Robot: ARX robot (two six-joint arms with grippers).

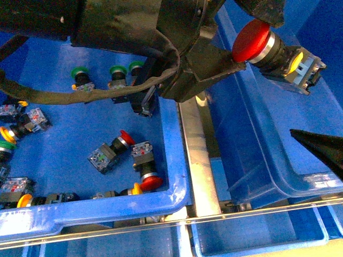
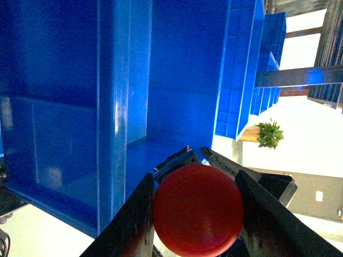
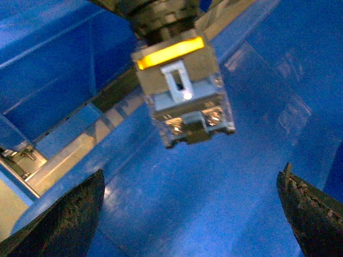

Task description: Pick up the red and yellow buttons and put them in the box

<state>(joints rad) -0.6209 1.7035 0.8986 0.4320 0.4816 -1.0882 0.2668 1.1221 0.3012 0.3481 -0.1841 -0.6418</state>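
We saw the left arm (image 1: 123, 27) hide the bin's (image 1: 172, 155) far rim and part of a green button (image 1: 136, 66); the red button's (image 2: 197, 210) cap hid its body; left-edge buttons (image 1: 8, 110) were cut off.

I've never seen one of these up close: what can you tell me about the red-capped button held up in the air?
The red button has a broad, round, glossy red mushroom cap, a silver collar, a black body and a clear-grey contact block with a yellow part. It lies tilted on its side in the air, gripped at the cap between the fingers of the left gripper. It hangs above the deep blue box and touches nothing else.
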